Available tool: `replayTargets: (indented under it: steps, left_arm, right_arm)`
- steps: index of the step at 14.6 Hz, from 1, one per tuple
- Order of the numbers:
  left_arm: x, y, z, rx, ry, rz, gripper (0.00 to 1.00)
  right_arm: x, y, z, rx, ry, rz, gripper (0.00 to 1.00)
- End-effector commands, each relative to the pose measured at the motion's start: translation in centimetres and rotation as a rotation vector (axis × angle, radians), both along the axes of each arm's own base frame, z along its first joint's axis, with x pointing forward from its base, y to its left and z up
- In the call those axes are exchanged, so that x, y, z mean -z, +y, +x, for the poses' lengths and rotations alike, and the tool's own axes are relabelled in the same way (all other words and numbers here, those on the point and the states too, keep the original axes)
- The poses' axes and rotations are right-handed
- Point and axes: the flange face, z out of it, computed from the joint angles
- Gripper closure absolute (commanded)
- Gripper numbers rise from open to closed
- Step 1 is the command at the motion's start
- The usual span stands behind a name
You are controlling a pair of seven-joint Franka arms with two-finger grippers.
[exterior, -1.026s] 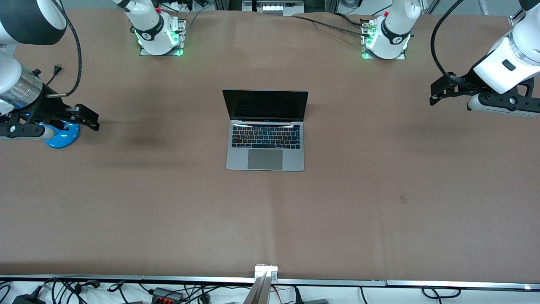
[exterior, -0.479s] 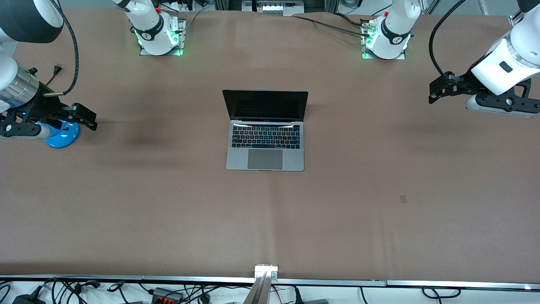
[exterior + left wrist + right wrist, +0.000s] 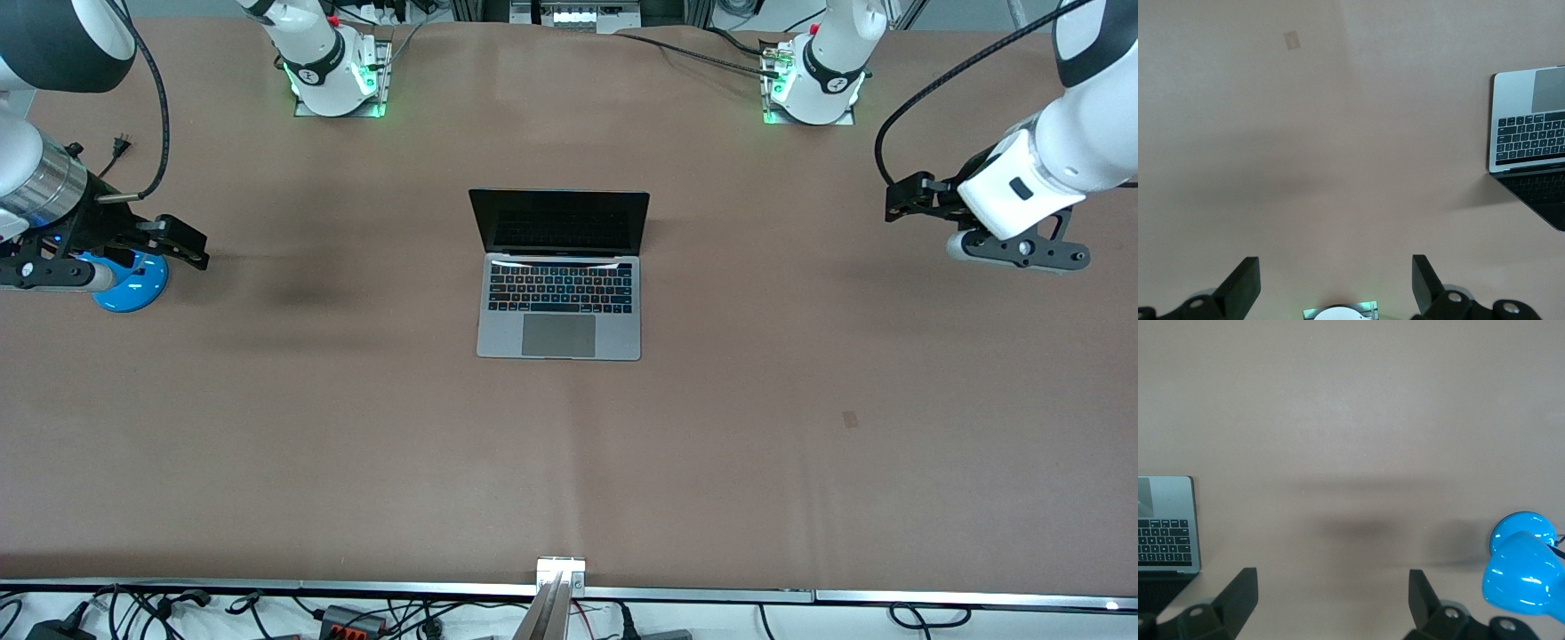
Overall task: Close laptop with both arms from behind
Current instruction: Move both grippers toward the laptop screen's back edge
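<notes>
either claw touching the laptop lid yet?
No. The laptop stands open mid-table, with the left claw and right claw both open over bare table near its two ends.

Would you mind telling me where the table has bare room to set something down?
The wide brown stretch between the laptop and the table edge nearest the front camera is bare. So are the strips between the laptop and each gripper. It is crowded only by the blue lamp, under the right gripper.

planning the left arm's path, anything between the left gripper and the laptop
Nothing: only bare table between the left gripper and the laptop, in front and left wrist views.
</notes>
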Motion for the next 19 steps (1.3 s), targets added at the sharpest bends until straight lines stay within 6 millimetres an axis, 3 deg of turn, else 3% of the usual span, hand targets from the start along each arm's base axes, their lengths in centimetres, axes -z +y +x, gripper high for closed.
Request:
replayTargets:
  steps: [1,2,3,5,7,8,11,15,18,19]
  left_arm:
    - [-0.1,-0.5,0.0,0.0,0.029,-0.009,0.0]
    - [0.0,-0.6,-0.2,0.009,0.047,-0.008,0.18]
    - [0.1,-0.7,-0.3,0.012,0.057,-0.008,0.32]
    - [0.2,-1.0,-0.4,0.021,0.059,-0.011,0.58]
    - [0.4,-1.9,-0.6,0.04,0.073,-0.009,0.91]
    - [0.5,-2.4,-0.8,0.043,0.085,-0.005,0.99]
    - [0.4,-3.4,-1.0,0.06,0.082,-0.005,0.99]
    - [0.4,-3.6,-1.0,0.057,0.08,-0.02,0.99]
    - [0.6,-3.9,-1.2,0.052,0.096,-0.041,0.99]
    - [0.6,-5.0,-1.7,0.031,0.113,-0.059,0.99]
  right_arm:
    - [-0.1,-0.1,-0.1,-0.064,0.019,0.019,0.6]
    - [-0.1,-0.1,0.0,-0.06,0.019,0.019,0.85]
    - [-0.1,0.0,-0.1,-0.06,0.022,0.017,0.98]
    - [-0.3,0.3,-0.2,-0.052,0.025,0.015,1.0]
    - [0.2,0.2,-0.5,-0.061,0.059,0.01,1.0]
    - [0.2,0.5,-0.6,-0.055,0.068,0.013,1.0]
    - [0.9,2.0,-1.2,-0.049,0.106,0.023,1.0]
    - [3.7,3.4,-1.9,0.038,0.189,0.135,1.0]
    - [5.8,4.5,-3.8,0.069,0.25,0.235,1.0]
    - [6.1,4.8,-4.6,0.074,0.248,0.241,1.0]
